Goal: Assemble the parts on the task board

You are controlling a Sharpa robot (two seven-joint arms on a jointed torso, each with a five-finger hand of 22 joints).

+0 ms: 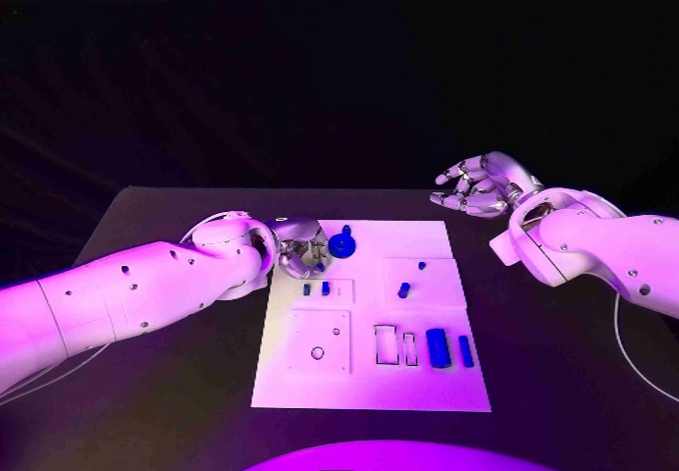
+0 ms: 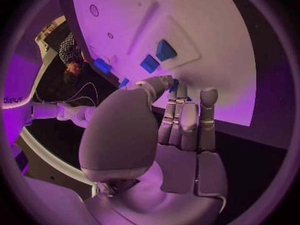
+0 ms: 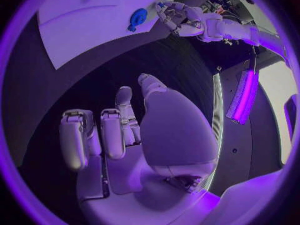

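On the near part of the white task board (image 1: 371, 392), a large square recess on the left (image 1: 320, 340) stands unfilled, showing just two round holes. To its right are two narrow slots (image 1: 394, 345) that look empty, and just right of those two blue bars (image 1: 448, 348) lie flat on the board, apparently not yet seated. Farther back, two small blue pegs (image 1: 316, 288) stand in the left mid-board panel, and two more blue pegs stand in the panel to their right; these look placed, though how fully they are seated cannot be told. At the far left of the board the left hand (image 1: 300, 245) is raised at the board's edge with its fingers together, their tips touching a round blue part (image 1: 342, 245); whether it grips the part or only touches it cannot be told. Well apart, beyond the far right corner of the board and raised over the black table (image 1: 156, 226), the right hand (image 1: 481, 186) holds nothing, fingers loosely curled and spread. By this reckoning the task is partway: pegs in, the bars, slots, square recess and round part still to settle.
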